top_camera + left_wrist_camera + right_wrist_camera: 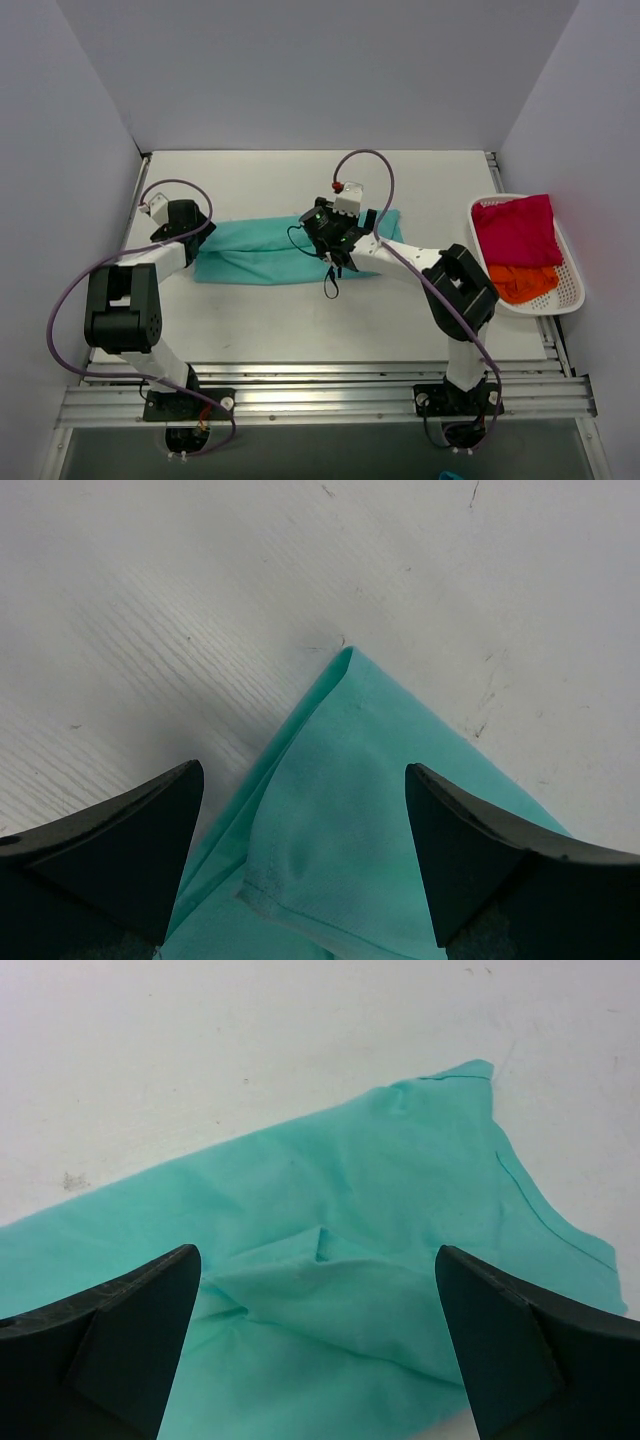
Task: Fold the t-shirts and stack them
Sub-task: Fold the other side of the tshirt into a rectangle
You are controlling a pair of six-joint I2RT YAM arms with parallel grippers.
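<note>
The teal t-shirt point(270, 252) lies flat on the table point(260, 180) as a long, narrow band, apparently already folded lengthwise, and each arm hangs over one end of it. The left gripper point(300, 776) is released, its jaws spread wide and holding nothing. Directly beneath it, the layered corner of the band runs forward past the fingertips to a point on the bare tabletop ahead. The right gripper point(315, 1252) is likewise spread wide and empty. A small raised pucker of cloth sits just under the gap between its jaws, and the hemmed end of the shirt reaches ahead and to the right of it. This placement looks deliberate: with a tool over each end, both ends can be pinched at once and the band brought over crosswise without dragging or skewing. The pucker offers the right jaws a ridge to close on, and the left jaws straddle the corner where the layers meet. Well off to the right gripper's side, the crimson-pink t-shirt point(515, 230) and the orange t-shirt point(525, 282) wait bundled in the white basket point(570, 290), not yet folded, so the task seems at an early stage.
</note>
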